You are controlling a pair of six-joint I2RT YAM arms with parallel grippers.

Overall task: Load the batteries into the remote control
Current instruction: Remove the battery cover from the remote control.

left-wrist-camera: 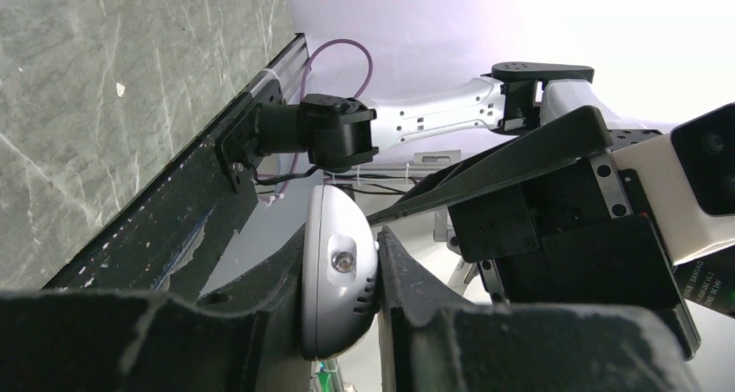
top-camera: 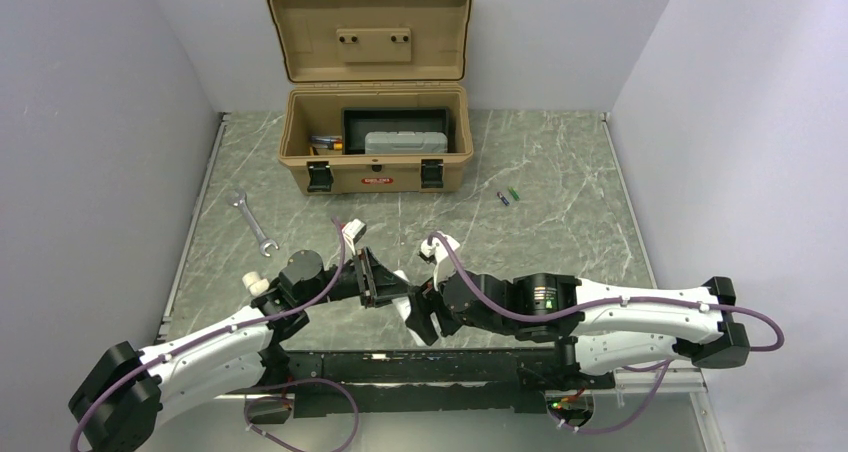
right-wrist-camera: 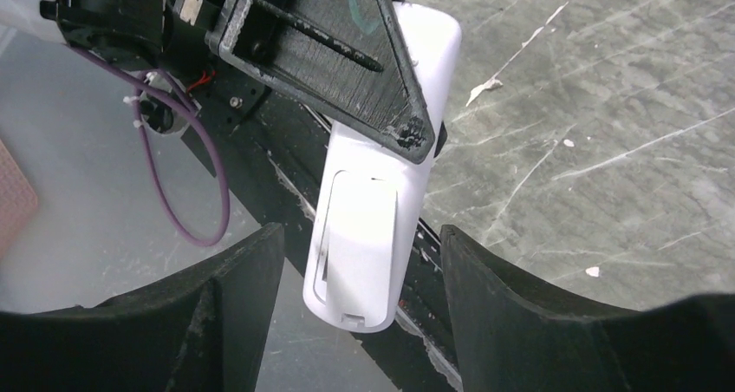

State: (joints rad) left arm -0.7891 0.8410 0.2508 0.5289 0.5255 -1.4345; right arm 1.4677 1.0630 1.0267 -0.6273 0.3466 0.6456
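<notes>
1. While left gripper clamps remote at near edge, right gripper jaws stand apart around its end. Skewed closing could twist it loose.
2. Cover looks on; batteries lie far right, untouched. A dropped remote may go over the edge.

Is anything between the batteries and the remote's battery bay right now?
Yes. The battery cover still sits on the back of the remote control, which the left gripper holds. The batteries lie on the table, right of the toolbox.
</notes>
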